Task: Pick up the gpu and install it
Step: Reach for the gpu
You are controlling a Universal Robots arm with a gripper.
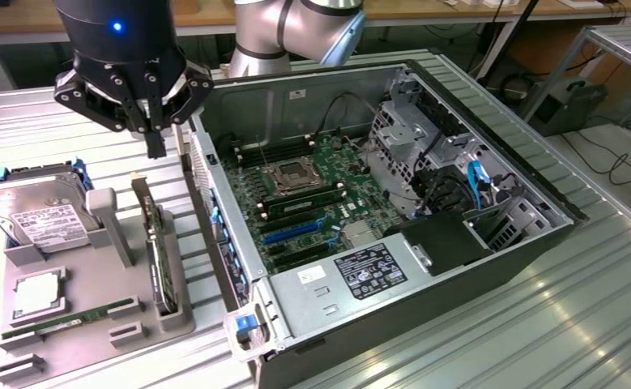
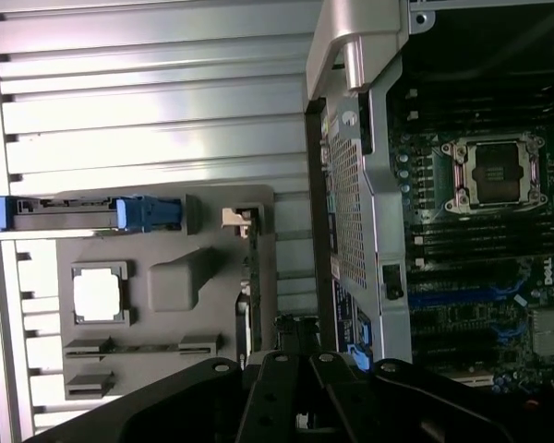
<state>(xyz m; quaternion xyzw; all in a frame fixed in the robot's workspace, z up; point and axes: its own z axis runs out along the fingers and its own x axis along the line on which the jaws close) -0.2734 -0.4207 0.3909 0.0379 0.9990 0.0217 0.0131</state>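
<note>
We see the open computer case beside the grey holder. The gpu stands on edge along the holder's case-side edge, its long axis following that edge. Our gripper, fingers together and empty, hangs roughly above one end of it.

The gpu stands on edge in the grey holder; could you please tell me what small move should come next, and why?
Probably open the pincer first. It hangs shut and empty above the gpu, and the card sits untouched in its holder. A shut pincer could not straddle its top edge on the way down.
</note>
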